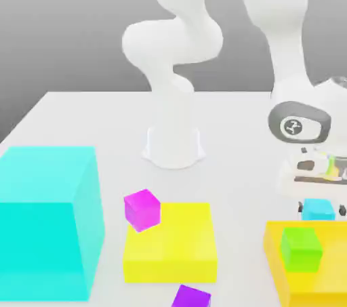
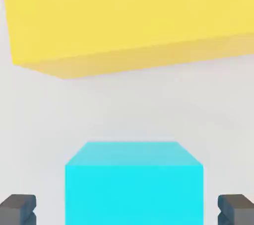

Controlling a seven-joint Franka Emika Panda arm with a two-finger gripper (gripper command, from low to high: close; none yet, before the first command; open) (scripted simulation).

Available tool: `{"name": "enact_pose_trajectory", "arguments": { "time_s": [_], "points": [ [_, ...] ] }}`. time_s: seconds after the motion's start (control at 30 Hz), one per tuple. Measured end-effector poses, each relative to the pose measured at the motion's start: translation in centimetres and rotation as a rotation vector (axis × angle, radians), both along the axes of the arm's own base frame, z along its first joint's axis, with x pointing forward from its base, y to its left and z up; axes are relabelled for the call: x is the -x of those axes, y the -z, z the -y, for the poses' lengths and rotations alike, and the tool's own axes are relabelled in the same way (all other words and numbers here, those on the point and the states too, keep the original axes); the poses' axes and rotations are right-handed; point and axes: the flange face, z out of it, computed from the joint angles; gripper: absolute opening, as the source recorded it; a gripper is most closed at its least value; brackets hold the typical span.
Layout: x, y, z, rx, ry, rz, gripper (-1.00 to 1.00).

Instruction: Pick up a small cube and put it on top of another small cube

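Note:
A small cyan cube [image 1: 318,209] [image 2: 134,184] rests on the white table at the exterior view's right. My gripper [image 1: 317,197] [image 2: 126,209] is lowered over it, with one dark fingertip [image 2: 19,209] on each side of the cube. A narrow gap shows between each fingertip and the cube's sides, so the jaws stand open around it. A small green cube [image 1: 301,248] sits on top of an orange-yellow block [image 1: 318,285] just in front of the cyan cube. A yellow block face [image 2: 129,15] lies close beyond the cube in the hand view.
A magenta cube [image 1: 142,209] leans on the corner of a flat yellow block [image 1: 176,244]. A purple cube [image 1: 190,297] lies at the front edge. A large cyan block [image 1: 47,221] fills the exterior view's left. The arm's white base [image 1: 173,136] stands behind.

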Motion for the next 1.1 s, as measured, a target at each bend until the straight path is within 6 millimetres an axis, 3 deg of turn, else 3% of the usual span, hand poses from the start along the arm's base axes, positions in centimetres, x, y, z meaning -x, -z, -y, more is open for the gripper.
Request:
{"name": "enact_pose_trajectory", "arguments": {
  "time_s": [0.17,0.43,0.6,0.7,0.8,0.87,0.97,1.0,1.1],
  "points": [
    [0.0,0.1,0.0,-0.001,0.0,0.001,-1.0],
    [-0.1,-5.8,0.0,-0.001,0.002,0.001,-1.0],
    [-7.6,-10.5,3.3,0.022,0.243,0.019,-1.0],
    [-12.4,-13.8,6.9,0.021,0.422,0.015,-1.0],
    [-16.0,-17.1,10.3,0.007,0.576,0.004,-1.0],
    [-16.7,-16.5,10.8,0.003,0.603,0.002,-1.0],
    [-16.7,-13.1,10.6,0.002,0.604,0.001,-1.0],
    [-16.7,-12.3,10.6,0.002,0.603,0.0,1.0],
    [-16.7,-12.3,10.6,0.002,0.603,0.0,1.0]
  ]
}}
